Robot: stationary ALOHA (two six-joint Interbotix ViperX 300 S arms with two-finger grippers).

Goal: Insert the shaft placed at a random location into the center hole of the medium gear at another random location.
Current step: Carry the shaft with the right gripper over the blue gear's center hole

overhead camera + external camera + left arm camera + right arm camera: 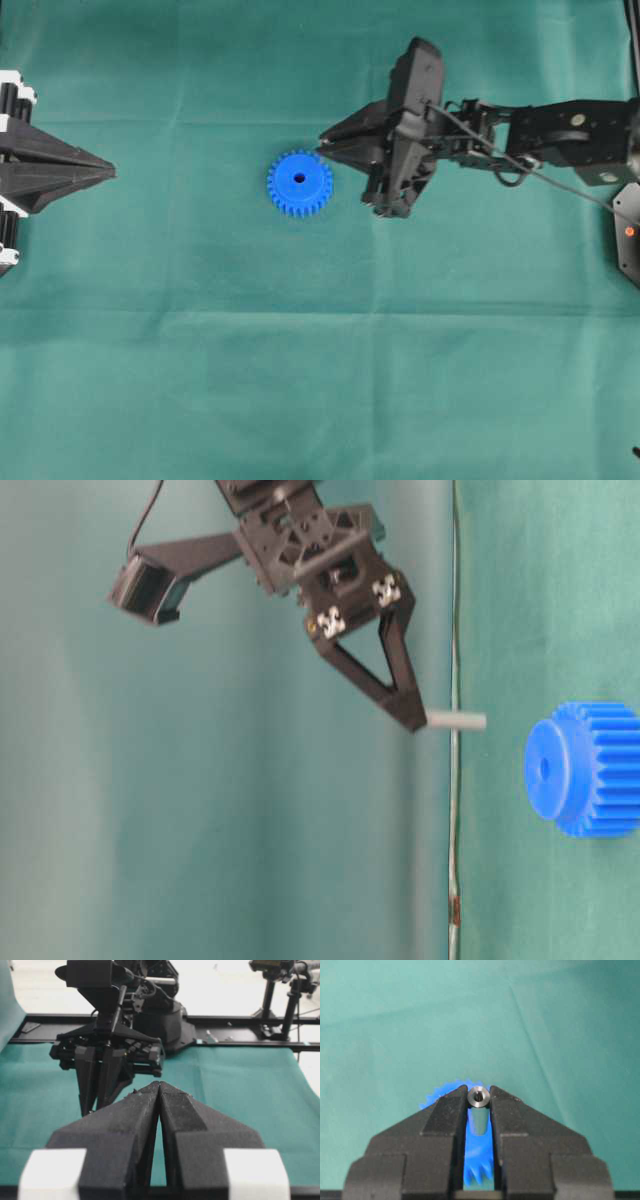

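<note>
Overhead view, left edge: the left pincer [105,172] is held high at the border of the green-covered tabletop [300,380], well apart from all task items. Its own wrist view shows the two black fingers [135,1125] pressed together at the tips, with nothing between them.

Centre: the medium gear [299,183], bright blue and toothed, lies flat on the cloth with its raised hub facing up. The center hole [299,179] is visible as a small dark dot and is unoccupied. In the table-level view the gear [585,770] rests on the cloth with the hub face and hole exposed.

Right of centre: the right pincer [325,148] extends from the right side, its tips near the gear's upper right edge in the overhead view. The right wrist view shows the jaws closed narrowly on the shaft [479,1096], gripped between the fingertips with its shiny round end facing the camera and the gear's teeth visible beneath. In the table-level view the shaft [457,720] protrudes from the fingertips toward the cloth, clear of the gear and not touching it.
</note>
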